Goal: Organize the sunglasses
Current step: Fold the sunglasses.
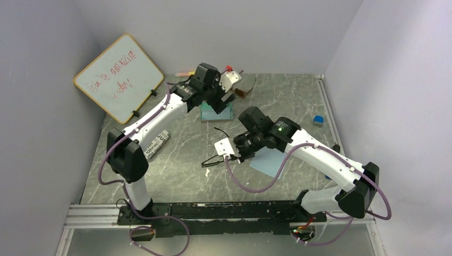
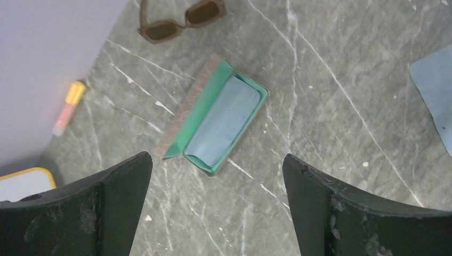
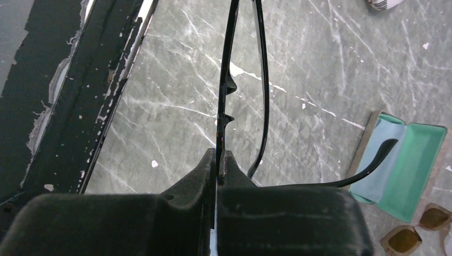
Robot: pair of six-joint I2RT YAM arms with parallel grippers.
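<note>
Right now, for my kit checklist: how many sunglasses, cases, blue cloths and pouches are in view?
Sunglasses: 2 (brown pair, black pair)
Open case: 1
Blue cloths: 2 (one in the case, one loose)
Grey pouch: 1
Total: 6

Overhead view facing table [image 1: 288, 101], wrist views close, sharing open case [image 2: 204, 113]
</note>
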